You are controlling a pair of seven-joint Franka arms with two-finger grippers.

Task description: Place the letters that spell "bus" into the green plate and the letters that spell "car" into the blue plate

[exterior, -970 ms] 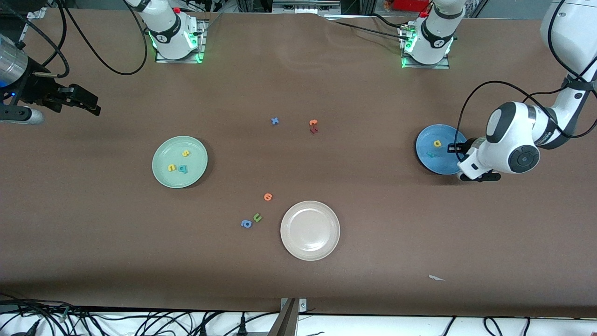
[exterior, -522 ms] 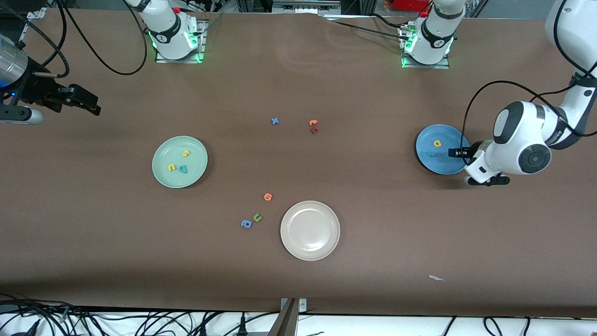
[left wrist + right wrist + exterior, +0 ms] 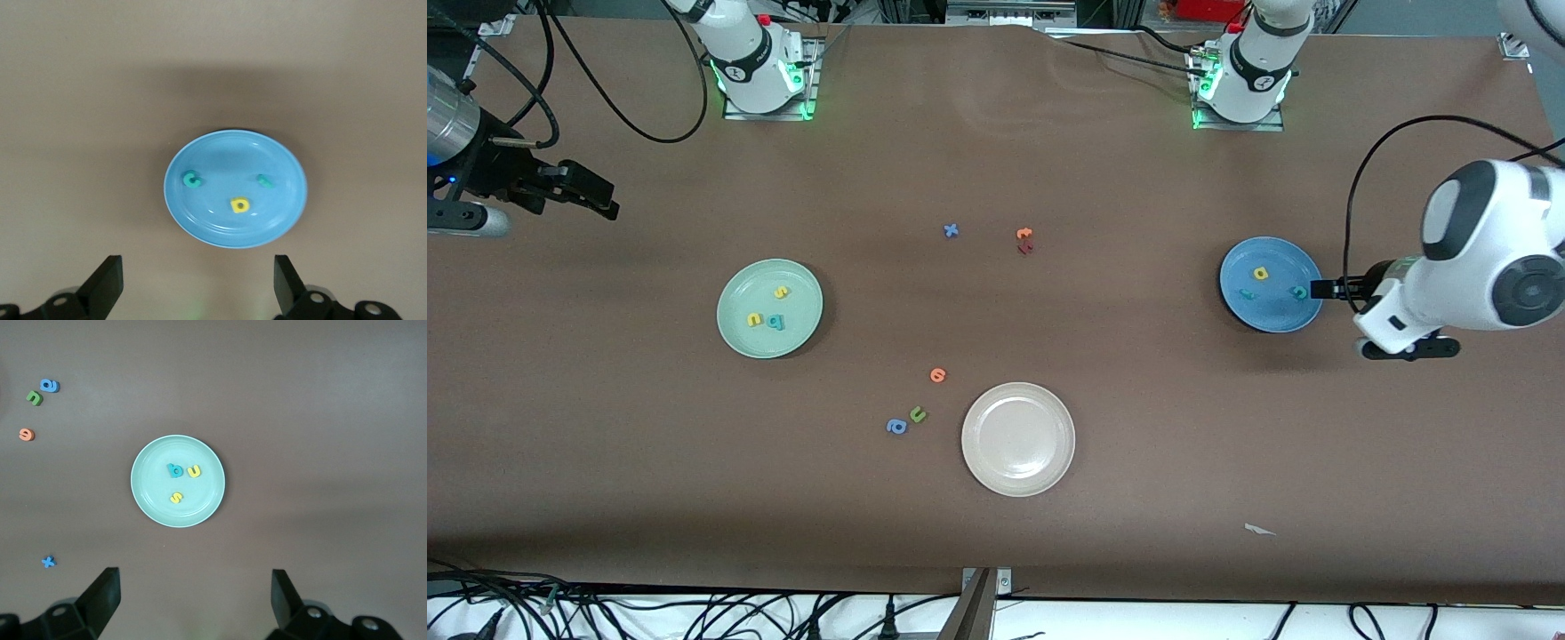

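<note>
The right gripper hangs open and empty over the right arm's end of the table, waiting. Next comes the green plate, holding the yellow "s", yellow "u" and teal "b". Toward the middle lie a blue rounded letter, an olive-green "u", an orange letter and the cream-white plate. At the left arm's end, the blue plate holds a thin teal "r", yellow "a" and teal "c". The left gripper hovers by its rim, fingers spread wide, holding nothing.
</note>
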